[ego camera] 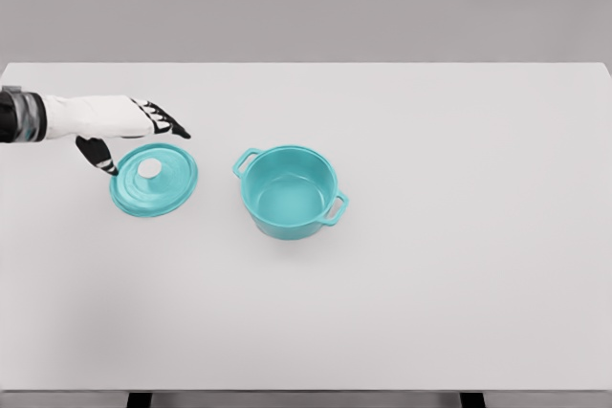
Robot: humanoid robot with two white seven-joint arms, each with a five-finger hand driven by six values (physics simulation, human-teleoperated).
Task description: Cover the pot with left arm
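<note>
Uncovered teal pot (289,192), lid (154,180) beside it, left hand (120,125) outstretched just above lid, fingers (164,121) spread, empty.

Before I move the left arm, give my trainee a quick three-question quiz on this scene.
1. True or false: the lid already sits on the pot.
2. On which side of the pot does the lid lie in the head view: A) left, B) right, C) behind?
3. Fill in: the left hand is open just above the lid's upper left edge and holds ____.

Key: 1. False, the lid lies flat on the table, apart from the pot, which stands open. 2. A. 3. Nothing. The right arm is out of view.
</note>
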